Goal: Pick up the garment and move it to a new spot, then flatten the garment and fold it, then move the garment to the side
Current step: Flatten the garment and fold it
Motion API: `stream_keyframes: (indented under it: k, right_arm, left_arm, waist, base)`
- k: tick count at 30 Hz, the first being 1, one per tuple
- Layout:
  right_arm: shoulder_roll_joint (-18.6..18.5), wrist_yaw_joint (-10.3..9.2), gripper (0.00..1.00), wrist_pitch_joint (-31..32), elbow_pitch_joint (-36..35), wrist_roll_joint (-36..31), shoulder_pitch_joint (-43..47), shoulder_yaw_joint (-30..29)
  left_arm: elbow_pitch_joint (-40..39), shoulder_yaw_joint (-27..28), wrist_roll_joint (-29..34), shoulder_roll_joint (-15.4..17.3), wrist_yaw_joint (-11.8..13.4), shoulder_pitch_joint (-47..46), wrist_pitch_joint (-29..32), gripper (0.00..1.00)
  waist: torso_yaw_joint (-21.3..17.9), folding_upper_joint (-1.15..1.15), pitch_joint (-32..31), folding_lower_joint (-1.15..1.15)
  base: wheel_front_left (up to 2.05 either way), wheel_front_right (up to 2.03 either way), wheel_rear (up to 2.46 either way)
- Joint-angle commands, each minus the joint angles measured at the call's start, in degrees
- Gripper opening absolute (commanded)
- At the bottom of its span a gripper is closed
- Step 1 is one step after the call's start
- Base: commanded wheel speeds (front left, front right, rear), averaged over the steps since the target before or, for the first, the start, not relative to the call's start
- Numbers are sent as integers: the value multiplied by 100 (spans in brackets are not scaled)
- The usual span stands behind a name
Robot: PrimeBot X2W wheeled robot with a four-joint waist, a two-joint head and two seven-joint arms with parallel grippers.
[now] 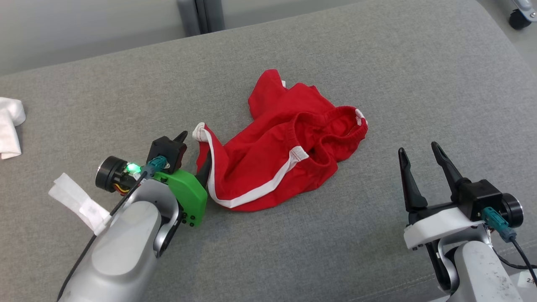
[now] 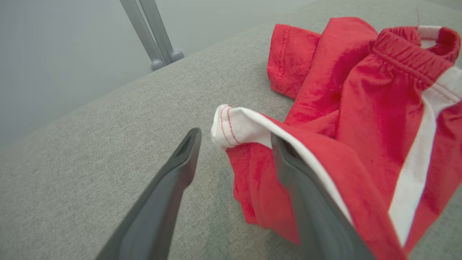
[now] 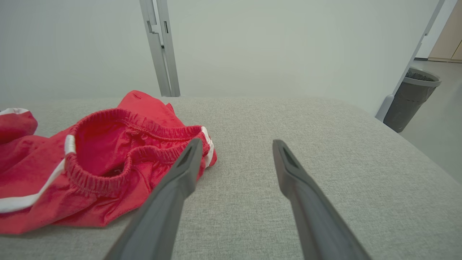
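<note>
L forearm (image 1: 121, 243), pale grey w/ a green bracket, sits lower left in the head view. Its L claw (image 1: 194, 151) reaches the near-left edge of the garment (image 1: 285, 142). In the L wrist view the claw's fingers are spread, not clamped. The white-trimmed hem corner (image 2: 231, 124) lies btwn the tips, and red cloth drapes over the finger (image 2: 306, 195) on that view's right, touching it.

Garment = red shorts w/ white side stripes, crumpled, approx mid grey fabric surface (image 1: 398, 71), waistband (image 1: 335, 121) gaping toward the R side.

R claw (image 1: 418, 149) is lower right, fingers spread, gripping nothing, apart from the garment. In its wrist view the waistband is just beside one finger.

White cloth (image 1: 9, 126) lies at the surface's far-left edge. Dark bin (image 3: 411, 97) stands on the floor beyond.
</note>
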Motion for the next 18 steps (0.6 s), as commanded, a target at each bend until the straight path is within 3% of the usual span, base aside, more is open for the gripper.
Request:
stream_keyframes:
  k: [1, 9, 18]
  right_arm:
    - [-17, -8, 100, -12, 5, -9, -28, -8]
    - [-17, -8, 100, -12, 15, -75, 52, -71]
    - [-15, -8, 100, -12, 55, -139, 90, -36]
  left_arm:
    - [61, 3, 49, 3, 45, -92, -123, 100]
    - [61, 196, -53, 48, 302, 222, -874, 100]
    - [-419, 457, -256, 18, 588, 943, -1205, 100]
  waist:
    - [60, 0, -31, 0]
    - [337, 0, -206, 0]
    - [654, 0, -387, 0]
  base:
    - [0, 0, 0]
    - [0, 0, 0]
    - [0, 0, 0]
